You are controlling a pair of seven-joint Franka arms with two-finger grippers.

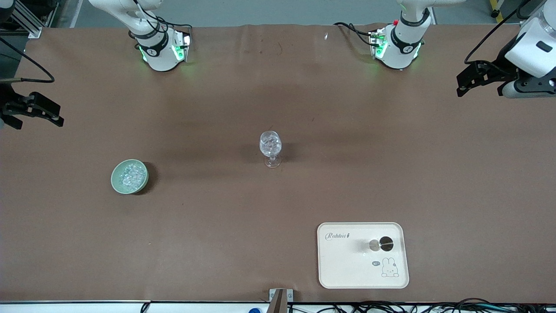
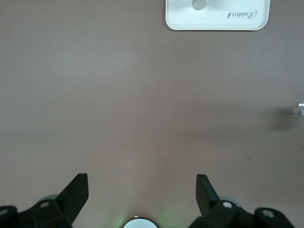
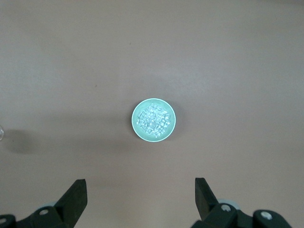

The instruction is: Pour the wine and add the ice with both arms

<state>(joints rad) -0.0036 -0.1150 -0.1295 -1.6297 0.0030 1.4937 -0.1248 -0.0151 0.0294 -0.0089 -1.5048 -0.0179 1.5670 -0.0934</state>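
A clear stemmed glass (image 1: 270, 148) stands upright at the table's middle; its bowl glitters, and I cannot tell whether ice is in it. A pale green bowl (image 1: 129, 176) holds the ice (image 1: 131, 175), toward the right arm's end; both show in the right wrist view, the bowl (image 3: 137, 124) under the ice (image 3: 154, 118). My right gripper (image 1: 39, 121) hangs open and empty over the table's edge at its own end, also shown in the right wrist view (image 3: 141, 187). My left gripper (image 1: 459, 85) hangs open and empty over its end, also shown in the left wrist view (image 2: 142, 185). No wine bottle is in view.
A cream tray (image 1: 347, 265) with a rabbit print lies near the front camera, toward the left arm's end, and carries a small metal cup (image 1: 381, 244). The tray (image 2: 218, 21) and the glass's edge (image 2: 299, 111) show in the left wrist view. Both arm bases stand farthest from the front camera.
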